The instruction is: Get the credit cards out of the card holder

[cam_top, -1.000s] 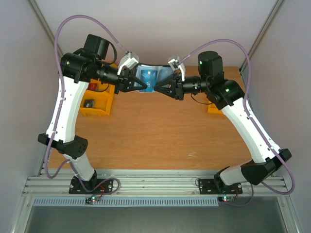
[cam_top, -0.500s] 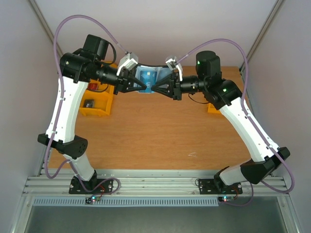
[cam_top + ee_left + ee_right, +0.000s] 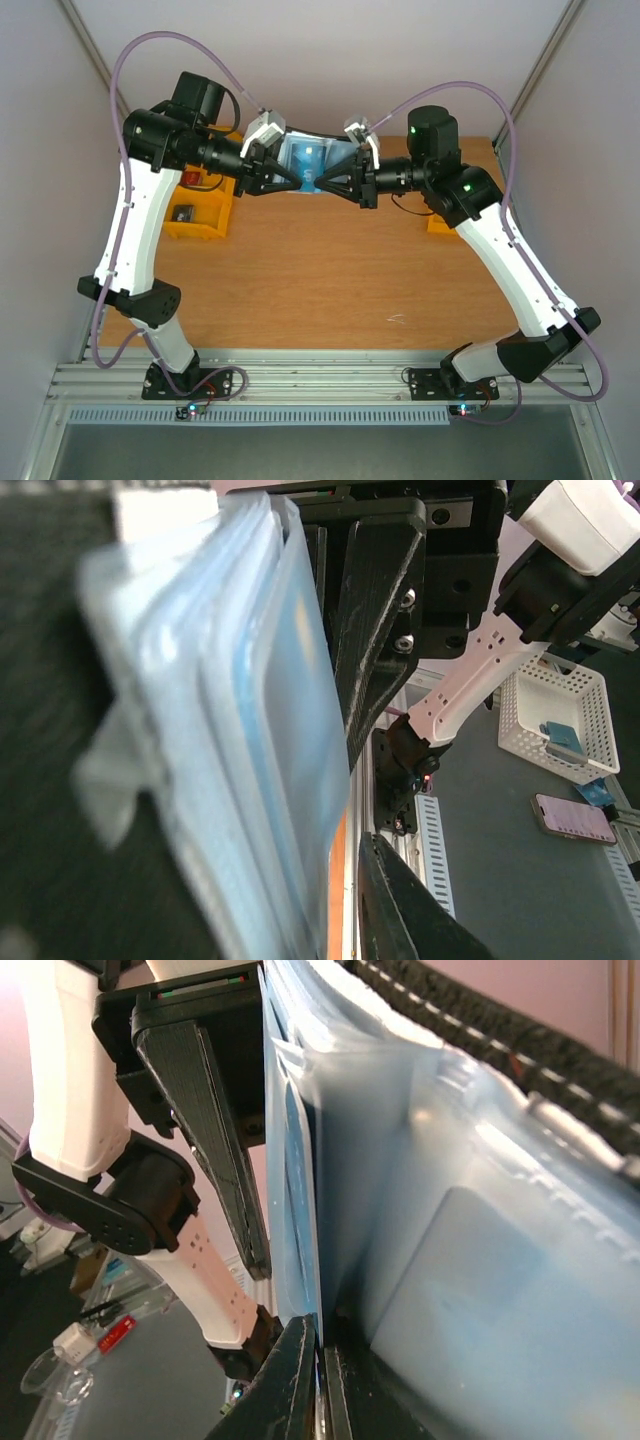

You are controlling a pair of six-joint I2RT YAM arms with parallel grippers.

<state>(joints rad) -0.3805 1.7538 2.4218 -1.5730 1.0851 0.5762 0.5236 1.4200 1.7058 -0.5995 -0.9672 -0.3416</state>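
Observation:
The card holder [image 3: 305, 158] hangs open in the air at the back of the table, its blue-grey inside facing up, between both grippers. My right gripper [image 3: 320, 184] is shut on the lower edge of the holder's thin pale blue plastic sleeves [image 3: 298, 1190], its jaws [image 3: 320, 1335] pressed together beside the holder's panel [image 3: 480, 1210]. My left gripper [image 3: 292, 181] reaches in from the left. In the left wrist view a strip of table shows between its lower finger [image 3: 410, 910] and the blurred stack of panels [image 3: 200, 730]. Its other finger is hidden behind the holder.
A yellow bin [image 3: 200, 215] with small items stands at the back left under the left arm. Another yellow bin [image 3: 440, 222] shows partly behind the right arm. The wooden table [image 3: 330, 290] stretches toward the arm bases.
The right gripper has closed fully on the sleeve edge and shifted slightly right. The left jaws have parted a little from the holder. The holder has stayed at the same height.

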